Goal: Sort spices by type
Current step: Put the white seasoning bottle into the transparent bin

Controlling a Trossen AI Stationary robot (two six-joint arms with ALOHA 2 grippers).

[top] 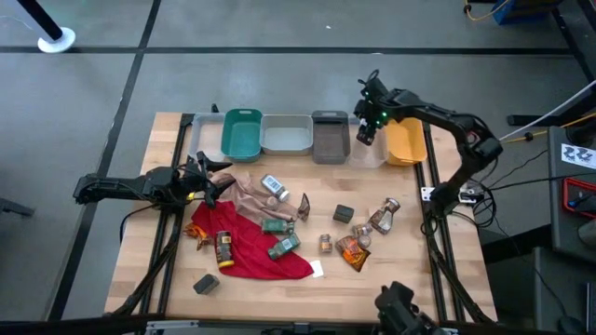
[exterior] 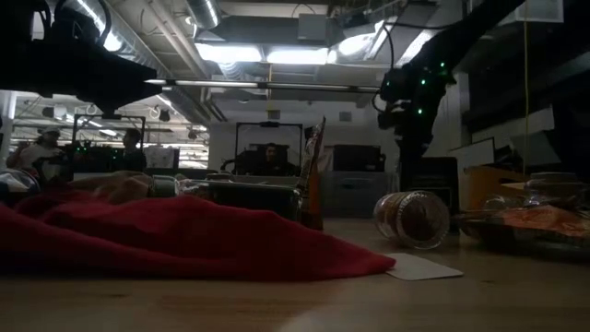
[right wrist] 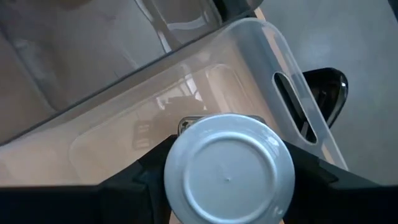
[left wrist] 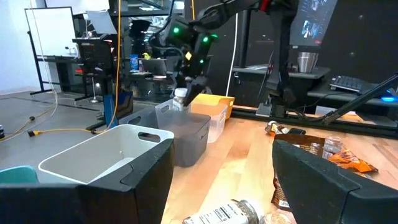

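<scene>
low view dim (perhaps backlit), ceiling lights [exterior: 267, 55] glaring; high view evenly lit.

Grey floor [top: 279, 65] around the wooden surface [top: 400, 270], crossed by dark seam lines. Overhead, long bright ceiling lights [exterior: 267, 53] among ducts and pipes; farther back, a whiteboard [left wrist: 50, 31] on a stand, cluttered desks [left wrist: 311, 78] with a keyboard [left wrist: 351, 84], and people seated at a distance [exterior: 269, 159]. Yellow cable [left wrist: 56, 129] trailing across the floor.
</scene>
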